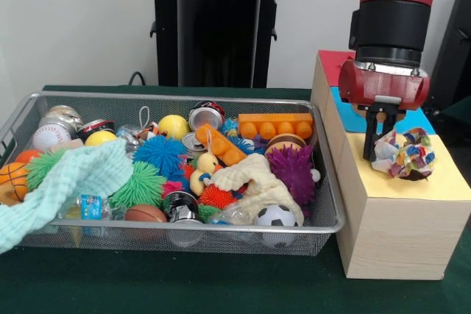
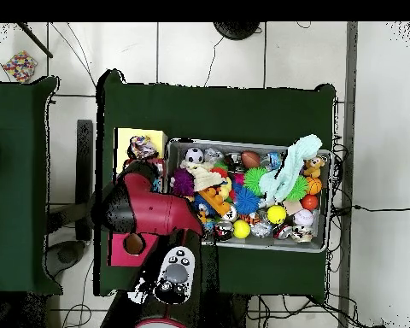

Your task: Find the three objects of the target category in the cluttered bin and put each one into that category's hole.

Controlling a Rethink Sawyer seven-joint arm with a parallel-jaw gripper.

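Note:
The wire mesh bin [image 1: 184, 98] holds a heap of toys, and shows in the overhead view [image 2: 243, 143] too. A white cloth with multicoloured dots [image 1: 403, 154] sits bunched on the yellow top of the wooden box [image 1: 441, 182]. It covers the hole, which is hidden. My gripper [image 1: 381, 154] hangs tilted at the cloth's left edge, its jaws close together on the fabric. In the overhead view the cloth [image 2: 142, 149] lies on the yellow top [image 2: 153, 137] and the arm hides the gripper. A mint green cloth [image 1: 73, 182] and a cream cloth [image 1: 254, 182] lie in the bin.
Blue-topped [image 1: 419, 119] and red-topped [image 1: 335, 60] boxes stand behind the yellow one. The bin also holds spiky rubber balls [image 1: 293, 170], an orange block [image 1: 276, 124], cans and small sports balls. In the overhead view a small multicoloured thing [image 2: 20, 64] lies far off at the top left.

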